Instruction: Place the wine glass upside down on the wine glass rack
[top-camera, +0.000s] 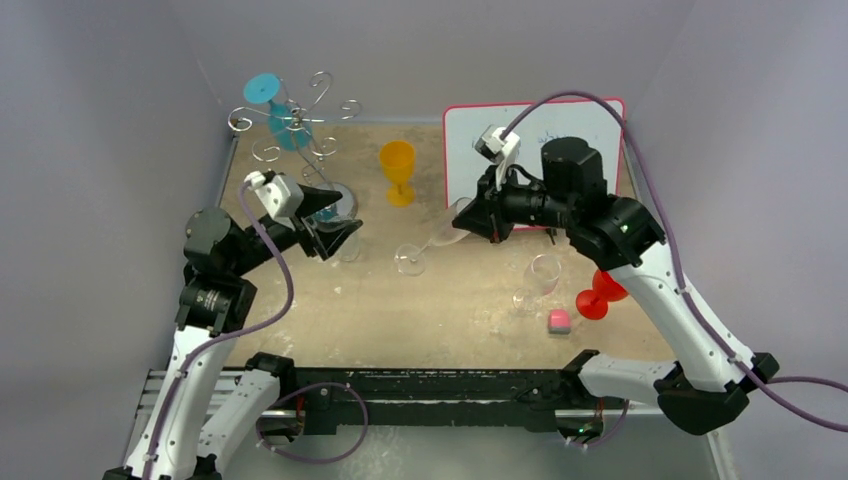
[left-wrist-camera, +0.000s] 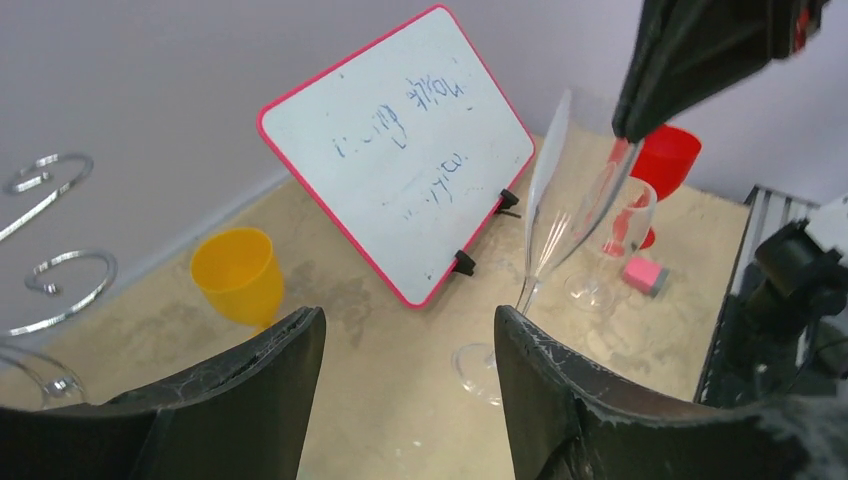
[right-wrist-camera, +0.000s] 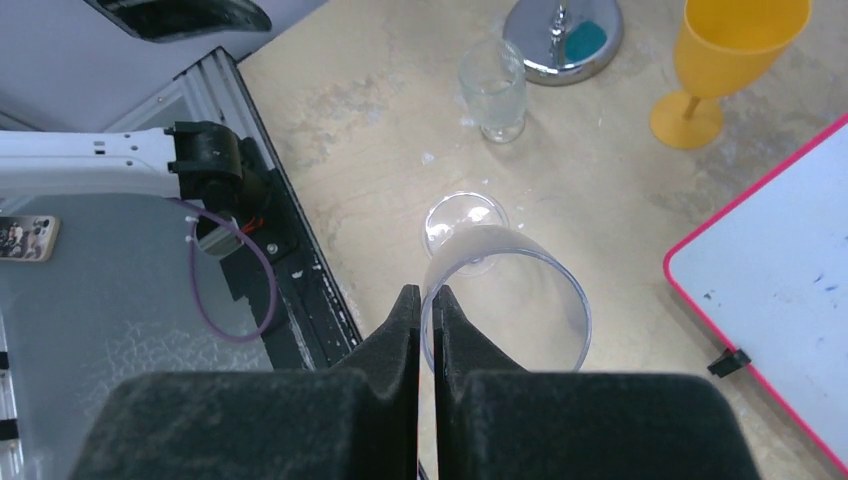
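Note:
A clear wine glass (top-camera: 440, 232) hangs tilted from my right gripper (top-camera: 468, 222), its foot over the table's middle; I cannot tell whether it touches. In the right wrist view the gripper (right-wrist-camera: 427, 297) is shut on the glass's rim (right-wrist-camera: 540, 290), one finger inside the bowl and one outside. The silver wire rack (top-camera: 296, 122) stands at the back left with a teal glass (top-camera: 268, 92) hanging upside down on it. My left gripper (top-camera: 340, 212) is open and empty just right of the rack's base, facing the held glass (left-wrist-camera: 560, 190).
A yellow goblet (top-camera: 397, 170) stands mid-back. A red-framed whiteboard (top-camera: 540, 150) is propped at the back right. A clear glass (top-camera: 538, 283), a red glass (top-camera: 598, 293) and a pink eraser (top-camera: 559, 320) are at the front right. A small clear glass (top-camera: 348, 245) stands under my left gripper.

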